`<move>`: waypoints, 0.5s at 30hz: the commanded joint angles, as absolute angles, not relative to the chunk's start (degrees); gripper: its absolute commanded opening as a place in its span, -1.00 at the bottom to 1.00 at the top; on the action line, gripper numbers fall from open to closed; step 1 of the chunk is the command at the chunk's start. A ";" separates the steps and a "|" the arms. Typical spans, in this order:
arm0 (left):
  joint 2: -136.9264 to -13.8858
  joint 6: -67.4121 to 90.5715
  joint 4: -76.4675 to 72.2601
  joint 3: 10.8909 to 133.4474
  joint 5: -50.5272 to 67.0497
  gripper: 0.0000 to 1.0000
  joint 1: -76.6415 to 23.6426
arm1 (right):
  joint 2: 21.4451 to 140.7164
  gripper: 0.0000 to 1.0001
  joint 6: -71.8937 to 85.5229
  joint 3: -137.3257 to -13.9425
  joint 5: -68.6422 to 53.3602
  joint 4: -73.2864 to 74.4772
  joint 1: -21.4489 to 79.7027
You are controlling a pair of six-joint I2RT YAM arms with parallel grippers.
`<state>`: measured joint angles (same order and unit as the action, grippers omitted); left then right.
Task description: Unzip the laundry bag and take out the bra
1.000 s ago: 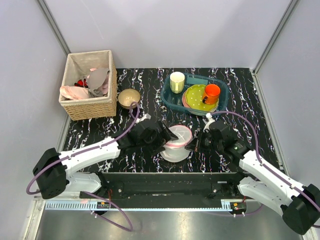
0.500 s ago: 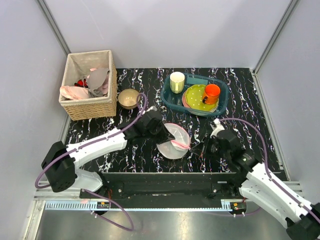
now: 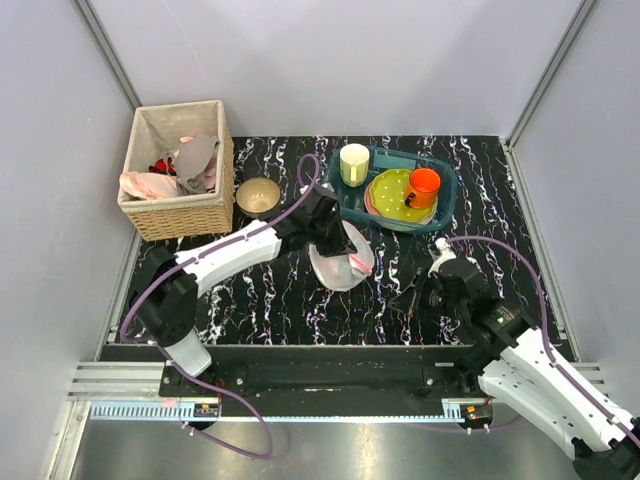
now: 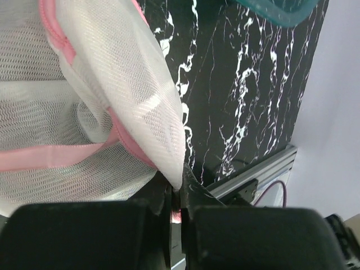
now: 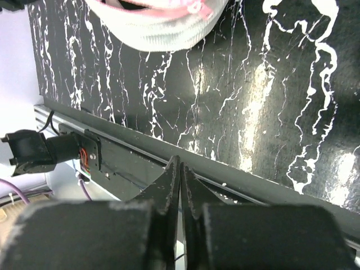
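Mid-table, left tool [image 4: 179,192] clenched on laundry bag [image 3: 340,266] edge; right tool [image 5: 179,169] clenched empty, well apart

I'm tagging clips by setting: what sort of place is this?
Probably a lab robot cell staged for housework: bare grey walls, a marbled black table, a wicker laundry basket and a tray of dishes.

Open tabletop [image 3: 250,300] front left and along the right edge. Blocked at back by basket [image 3: 185,212], bowl [image 3: 258,196] and dish tray [image 3: 400,160]; mid-table by the hanging laundry bag [image 3: 338,265].
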<state>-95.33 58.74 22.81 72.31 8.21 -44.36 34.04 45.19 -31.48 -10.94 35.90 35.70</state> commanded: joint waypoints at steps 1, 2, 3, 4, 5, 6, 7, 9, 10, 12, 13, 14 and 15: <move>-88.87 52.75 22.41 69.11 11.69 -1.00 -44.74 | 37.86 -0.61 42.98 -35.50 -6.60 33.75 36.12; -87.47 49.69 22.33 67.86 11.78 -1.00 -44.65 | 38.84 -0.53 42.46 -36.55 -6.42 33.66 36.04; -86.23 48.09 21.37 66.72 12.56 -1.00 -44.56 | 39.98 -0.42 40.80 -37.00 -7.20 33.49 36.12; -84.57 46.34 20.57 65.49 13.87 -1.00 -44.30 | 42.51 -0.33 39.48 -37.26 -8.34 32.44 36.12; -84.12 42.32 19.87 64.26 15.63 -1.00 -43.95 | 44.28 -0.21 37.98 -37.61 -9.57 31.91 36.12; -84.02 39.93 19.78 64.42 18.78 -1.00 -43.16 | 46.21 -0.15 35.62 -37.97 -12.54 31.56 36.12; -84.89 37.64 20.65 65.03 19.85 -1.00 -42.89 | 49.97 -0.10 34.73 -38.23 -13.96 31.20 36.04; -86.82 31.22 25.28 67.92 21.44 -1.00 -42.19 | 53.07 0.08 33.75 -39.46 -16.07 30.85 36.12; -87.97 29.72 26.36 68.72 22.58 -1.00 -42.01 | 55.26 0.21 34.27 -39.72 -16.34 29.11 36.12; -90.52 26.81 28.12 70.13 24.69 -1.00 -41.92 | 57.29 0.74 35.76 -40.43 -14.43 27.25 36.04; -90.88 26.37 28.12 70.31 25.13 -1.00 -41.92 | 59.65 0.87 35.86 -41.04 -13.20 26.99 36.04; -91.57 25.85 28.12 70.40 25.75 -1.00 -41.92 | 60.98 0.96 36.03 -42.18 -12.23 26.55 36.04; -91.76 25.75 28.21 70.57 25.93 -1.00 -41.92 | 62.13 1.00 36.73 -42.54 -10.65 26.11 35.69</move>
<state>-89.80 32.99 26.15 67.92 20.86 -42.09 58.54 36.82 -37.82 -13.23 30.81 35.75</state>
